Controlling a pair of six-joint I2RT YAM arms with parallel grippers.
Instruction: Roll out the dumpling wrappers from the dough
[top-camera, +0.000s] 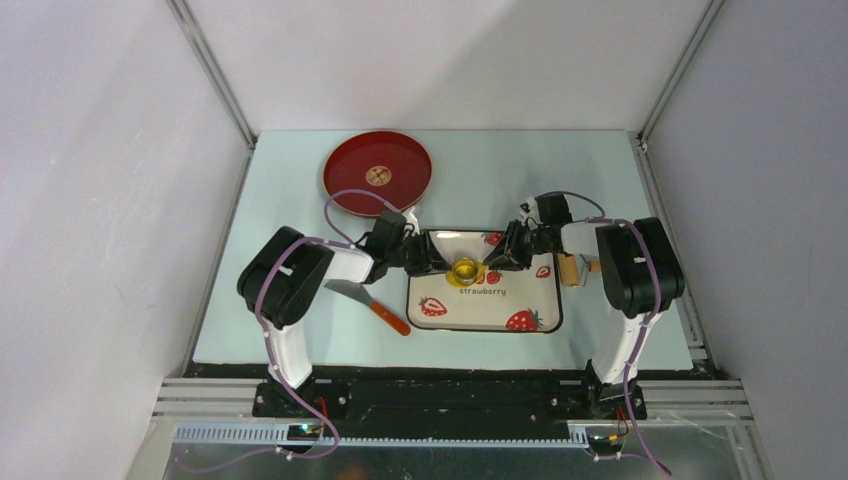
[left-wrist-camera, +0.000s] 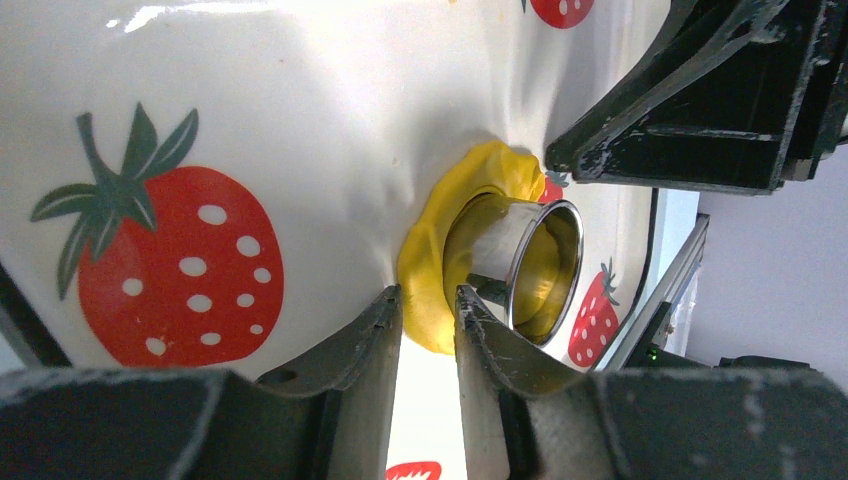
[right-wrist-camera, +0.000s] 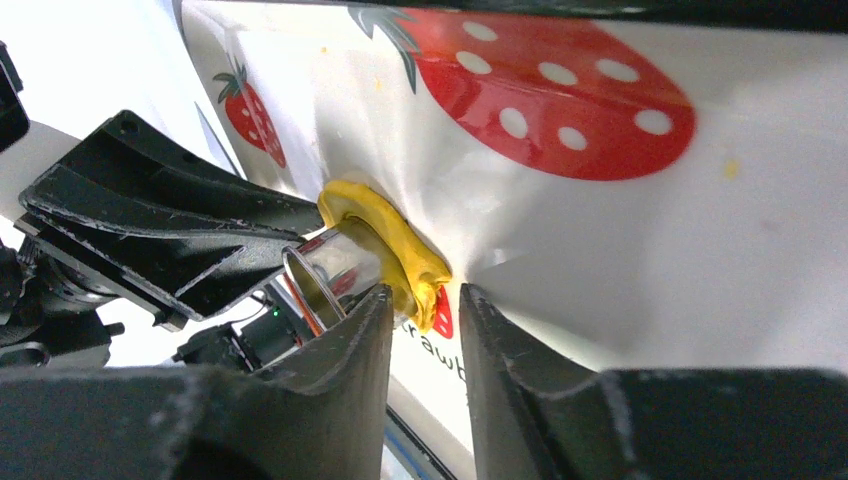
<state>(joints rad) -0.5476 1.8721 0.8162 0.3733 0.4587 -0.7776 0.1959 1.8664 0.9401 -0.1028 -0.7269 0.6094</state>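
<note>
From above, the dough (top-camera: 465, 281) shows only as a yellow fringe around a metal ring cutter (top-camera: 465, 269), which stands on a strawberry-print mat (top-camera: 490, 310) toward 10 o'clock of the mat's centre. The left gripper (top-camera: 441, 262) meets it from 9 o'clock and the right gripper (top-camera: 492, 261) from 3 o'clock. That view hides how the jaws stand.

The left wrist camera shows it. The dough is a thick collar heaped against the cutter's outer wall. One edge of it fills the narrow gap between the left jaws, touching both fingers, so they pinch the dough. The mat puckers beside one fingertip.

The right wrist camera shows the opposite side. The right jaws stand apart over a drooping lip of dough. The lip touches one finger, with mat visible between it and the other, so nothing is clamped there. Wrinkles in the mat fan out from that fingertip.

Only the overhead view takes in the whole pale tabletop (top-camera: 520, 165). From the mat, a red plate (top-camera: 378, 175) lies at 11 o'clock, an orange-handled knife (top-camera: 372, 304) at 9 o'clock and a wooden roller (top-camera: 570, 270) at 3 o'clock.
</note>
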